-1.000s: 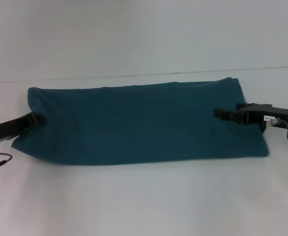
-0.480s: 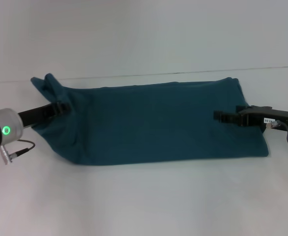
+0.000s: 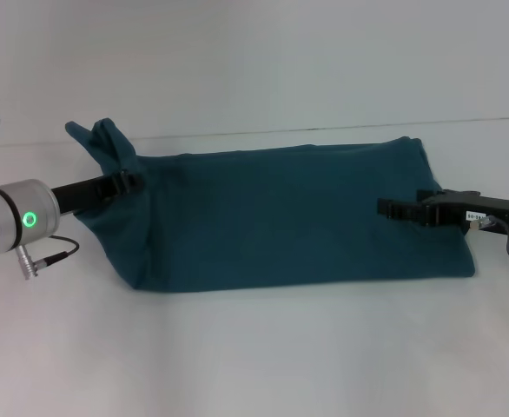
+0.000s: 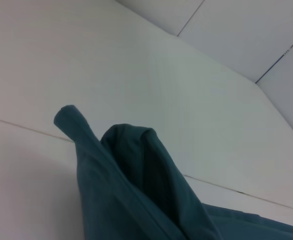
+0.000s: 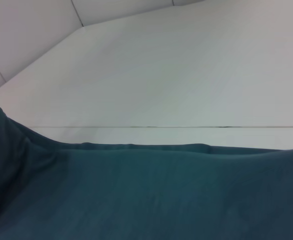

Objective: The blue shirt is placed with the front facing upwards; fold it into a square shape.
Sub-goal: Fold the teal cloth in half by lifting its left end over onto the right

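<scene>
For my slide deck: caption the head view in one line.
Left gripper lifts one end of the blue shirt off the table; right gripper is over the other end.

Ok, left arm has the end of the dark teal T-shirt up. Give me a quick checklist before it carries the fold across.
1. Left gripper grips the dark teal-blue cotton T-shirt: ok, the left end stands bunched above the white table.
2. Lifted end free of the table: ok at the peak; lower edge cannot tell.
3. Right gripper over the shirt's right end: ok; whether it presses down, cannot tell.
4. Rest of shirt lying flat: ok, only light wrinkles.
5. Path across the shirt free of other objects: ok.
</scene>
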You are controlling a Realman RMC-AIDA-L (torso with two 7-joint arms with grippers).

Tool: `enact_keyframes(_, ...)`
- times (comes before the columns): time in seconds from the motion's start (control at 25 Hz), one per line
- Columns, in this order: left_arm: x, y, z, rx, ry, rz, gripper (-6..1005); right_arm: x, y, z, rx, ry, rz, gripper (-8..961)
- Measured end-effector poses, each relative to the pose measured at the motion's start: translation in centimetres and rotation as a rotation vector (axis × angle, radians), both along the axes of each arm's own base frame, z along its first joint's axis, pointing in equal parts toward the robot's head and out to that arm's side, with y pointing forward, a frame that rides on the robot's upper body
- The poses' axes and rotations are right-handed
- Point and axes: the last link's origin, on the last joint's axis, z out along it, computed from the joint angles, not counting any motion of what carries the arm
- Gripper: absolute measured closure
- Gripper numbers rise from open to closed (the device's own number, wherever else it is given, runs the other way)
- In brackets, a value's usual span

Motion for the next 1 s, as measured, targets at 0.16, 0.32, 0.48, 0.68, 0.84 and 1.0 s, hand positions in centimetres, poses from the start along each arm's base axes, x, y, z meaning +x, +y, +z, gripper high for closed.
enact_keyframes(0.16, 0.6, 0.1, -0.1, -0.011, -0.008, -0.015, 945, 0.0, 0.0, -0.1, -0.003, -0.001, 0.002, 23)
enact_keyframes(0.32, 1.6, 0.3, -0.4, -0.023, -0.033, -0.040, 946, 0.0, 0.0, -0.1, 0.000, -0.004, 0.000, 24)
enact_keyframes(0.48, 2.8, 0.5, -0.7, -0.037, -0.047, -0.070, 946, 0.5, 0.0, 0.1, 0.015, -0.013, -0.019, 24)
enact_keyframes(0.68, 3.9, 0.7, -1.1, -0.048, -0.066, -0.097, 945, 1.1, -0.1, 0.4, 0.035, -0.023, -0.040, 24)
enact_keyframes(0.84, 4.2, 0.7, -1.2, -0.050, -0.069, -0.105, 945, 1.2, -0.2, 0.4, 0.037, -0.024, -0.042, 27)
enact_keyframes(1.0, 3.4, 0.6, -0.7, -0.036, -0.060, -0.085, 945, 1.2, -0.2, 0.4, 0.039, -0.023, -0.043, 29)
